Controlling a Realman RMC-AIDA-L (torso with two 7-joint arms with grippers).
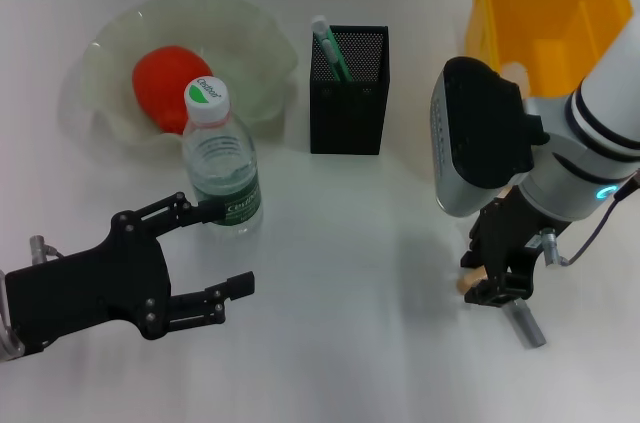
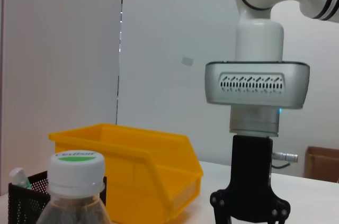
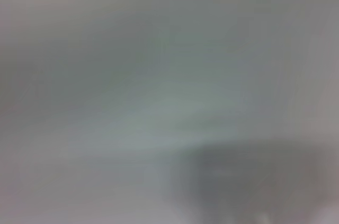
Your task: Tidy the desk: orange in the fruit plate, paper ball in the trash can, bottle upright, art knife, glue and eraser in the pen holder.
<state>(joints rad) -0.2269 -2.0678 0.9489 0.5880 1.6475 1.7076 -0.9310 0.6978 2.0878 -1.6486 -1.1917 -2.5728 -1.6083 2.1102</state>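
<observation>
Tidying of the desk is seen well advanced. The orange (image 1: 165,86) has been placed in the fruit plate (image 1: 255,43) near the far left corner of the tabletop, and the bottle (image 1: 221,165) has been stood upright just in front of that plate, its white cap with green label on top. The left gripper (image 1: 205,255) is held well above the table near the left front edge, its fingers spread open, one finger in front of the bottle's label and nothing gripped.

At the middle of the far edge, the black mesh pen holder (image 1: 349,93) is seen with a white-and-green item already standing in it; which of the stationery pieces it is cannot be told. The yellow trash can (image 1: 545,13) is set at the far right corner; whether the paper ball lies inside cannot be seen.

Near the right front edge, the right gripper (image 1: 497,278) is lowered to the table surface over a small tan item, judged to be the eraser (image 1: 469,282), with a grey stick-like object, possibly the art knife (image 1: 526,322), lying just beside it. Whether its fingers are closed on anything cannot be told, and nothing can be made out in the right wrist view.

These two items are judged to remain for the pen holder.
</observation>
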